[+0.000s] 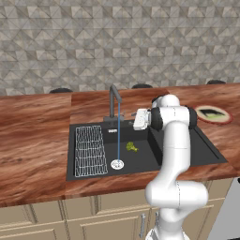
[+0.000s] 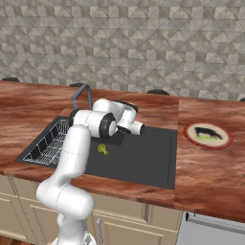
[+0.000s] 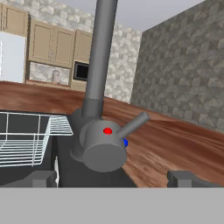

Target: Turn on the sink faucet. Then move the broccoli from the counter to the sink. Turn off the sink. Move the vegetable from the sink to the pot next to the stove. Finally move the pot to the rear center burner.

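Hand view puts my gripper (image 3: pixel 112 178) right at the faucet (image 3: pixel 101 65) base, fingers spread wide with nothing between them; the two tips sit low left and low right of the frame and the round valve body fills the space above them. The lever (image 3: pixel 132 124) sticks out to the upper right of that body, red dot on top, blue dot just under the lever root. Water (image 1: pixel 118 136) is running in the left base view, a thin blue line from the spout down to the drain (image 1: pixel 117 164), and the broccoli (image 1: pixel 131 147) already lies on the sink (image 1: pixel 211 152) floor just right of the stream, centre of frame; the right base view has it as a small green lump (image 2: pixel 103 149) left of centre in the basin. So I judge the step in hand is shutting the water off. To do it well I would not try to clamp: bring one finger against the side of the lever near its outer end, where the leverage is best, and sweep it back toward centre, keeping the wrist clear of the upright pipe and the wire rack (image 3: pixel 26 135) at left. Hard to tell: which way is off, how near my tips are to the lever, and whether they touch the valve body. In the right base view my own arm covers the faucet base. The pot and stove are out of frame; only a plate (image 2: pixel 208 136) sits on the counter (image 2: pixel 210 167) at right, its contents too small to name.
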Motion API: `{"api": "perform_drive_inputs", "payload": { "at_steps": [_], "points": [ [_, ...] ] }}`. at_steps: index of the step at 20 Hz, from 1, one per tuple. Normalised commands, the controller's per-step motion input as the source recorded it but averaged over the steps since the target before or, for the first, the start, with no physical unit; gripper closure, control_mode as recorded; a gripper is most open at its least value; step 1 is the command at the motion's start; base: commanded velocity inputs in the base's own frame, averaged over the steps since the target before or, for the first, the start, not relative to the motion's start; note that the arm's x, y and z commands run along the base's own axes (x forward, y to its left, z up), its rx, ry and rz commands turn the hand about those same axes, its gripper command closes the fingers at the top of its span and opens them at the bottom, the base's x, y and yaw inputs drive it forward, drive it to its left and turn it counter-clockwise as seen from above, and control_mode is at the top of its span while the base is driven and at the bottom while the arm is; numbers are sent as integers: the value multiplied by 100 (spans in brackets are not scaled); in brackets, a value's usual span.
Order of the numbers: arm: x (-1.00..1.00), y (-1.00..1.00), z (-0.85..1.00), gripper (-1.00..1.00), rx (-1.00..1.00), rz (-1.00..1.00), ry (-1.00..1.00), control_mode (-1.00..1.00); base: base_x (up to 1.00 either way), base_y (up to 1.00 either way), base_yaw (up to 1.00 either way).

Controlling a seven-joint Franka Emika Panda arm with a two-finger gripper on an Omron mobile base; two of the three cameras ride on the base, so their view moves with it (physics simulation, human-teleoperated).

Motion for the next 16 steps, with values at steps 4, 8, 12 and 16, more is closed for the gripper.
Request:
{"api": "perform_drive_inputs", "payload": {
  "at_steps": [4,8,12,16],
  "points": [
    [0,25,11,-100,0,-2,0,-100,0,0,0],
    [1,30,18,-100,-1,0,6,-100,0,0,0],
    [5,18,7,-100,0,0,4,-100,0,0,0],
    [10,10,0,-100,0,0,1,-100,0,0,0]
  ]
}}
